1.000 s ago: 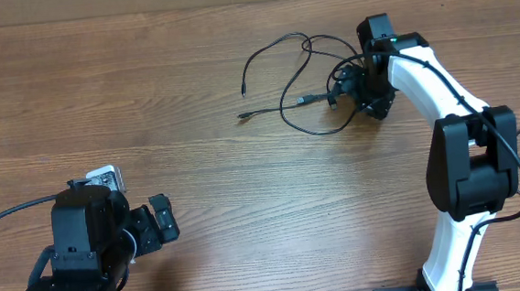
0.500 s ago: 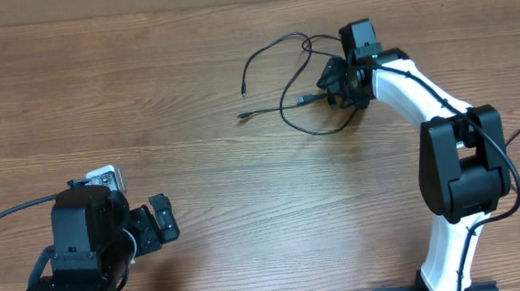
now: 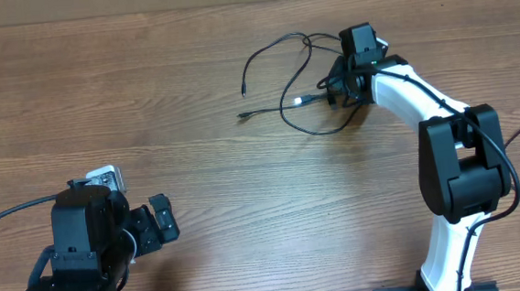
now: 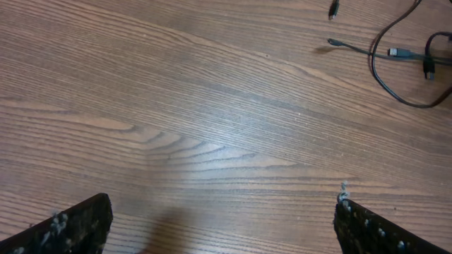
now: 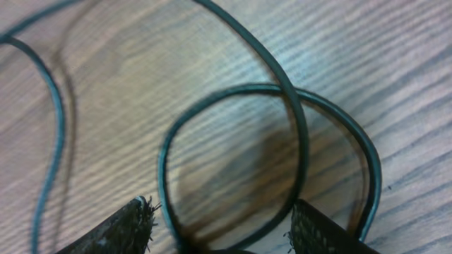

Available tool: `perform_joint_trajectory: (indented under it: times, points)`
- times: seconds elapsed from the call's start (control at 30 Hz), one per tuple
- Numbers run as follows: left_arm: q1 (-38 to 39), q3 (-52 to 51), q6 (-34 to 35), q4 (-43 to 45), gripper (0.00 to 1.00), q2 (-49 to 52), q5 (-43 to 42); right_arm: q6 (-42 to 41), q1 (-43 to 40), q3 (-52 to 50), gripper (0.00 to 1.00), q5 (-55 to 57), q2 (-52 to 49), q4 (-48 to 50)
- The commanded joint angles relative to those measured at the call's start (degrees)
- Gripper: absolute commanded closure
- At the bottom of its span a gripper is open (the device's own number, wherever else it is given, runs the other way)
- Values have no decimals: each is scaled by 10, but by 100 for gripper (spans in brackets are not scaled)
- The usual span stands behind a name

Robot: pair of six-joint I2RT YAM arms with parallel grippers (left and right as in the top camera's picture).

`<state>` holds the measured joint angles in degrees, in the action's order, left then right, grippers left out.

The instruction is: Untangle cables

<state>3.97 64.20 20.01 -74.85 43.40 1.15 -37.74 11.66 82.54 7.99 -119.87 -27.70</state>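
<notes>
Cables (image 3: 297,80), thin black cords with small silvery plug tips, lie in a loose tangle on the wooden table (image 3: 128,100), right of centre toward the far edge.

At the near left, the left gripper (image 3: 160,218) rests well away from them, its fingers spread wide and holding nothing. Its wrist view shows only bare wood ahead, with stray cord ends in the far corner.

To the right, the right gripper (image 3: 336,83) is down over the right side of the tangle. Its fingers (image 5: 120,229) stand apart, straddling a crossed loop (image 5: 300,134) without pinching it.

The step in hand appears to be taking hold of one strand. Next, the fingers likely need to close on a single cord and draw it clear of the crossing.
</notes>
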Motion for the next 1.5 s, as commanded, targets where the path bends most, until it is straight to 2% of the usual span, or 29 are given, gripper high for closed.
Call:
perform_joint_trajectory:
  times: [0.0, 0.2, 0.37, 0.43, 0.53, 0.6, 0.73, 0.87, 1.07, 1.3, 1.47]
  points:
    - [-6, 5, 10, 1, 0, 0, 6, -8, 0, -27, 39, 14, -8, 7]
    - [-6, 5, 10, 1, 0, 0, 6, -13, 0, -46, 39, 15, -8, 36]
    - [-6, 5, 10, 1, 1, 0, 6, -13, -2, -65, 48, 14, -19, 103]
    - [-6, 5, 10, 1, 0, 0, 6, -13, -2, -65, 58, 14, -32, 110]
    - [-6, 5, 10, 1, 0, 0, 6, -13, -2, -65, 83, 14, -48, 108]
    - [-6, 5, 10, 1, 0, 0, 6, -13, -2, -65, 96, 14, -50, 108]
    - [-6, 5, 10, 1, 0, 0, 6, -7, -4, -42, 96, 2, -30, 92]
    - [-6, 5, 10, 1, 0, 0, 6, 28, -15, 19, 96, -11, 20, 30]
    - [-6, 5, 10, 1, 0, 0, 6, 111, -23, 109, 96, -38, 111, -54]
    - [-6, 5, 10, 1, 0, 0, 6, 252, -24, 139, 96, -29, 194, -14]
    - [-6, 5, 10, 1, 1, 0, 6, 318, -24, 139, 96, 70, 215, 69]
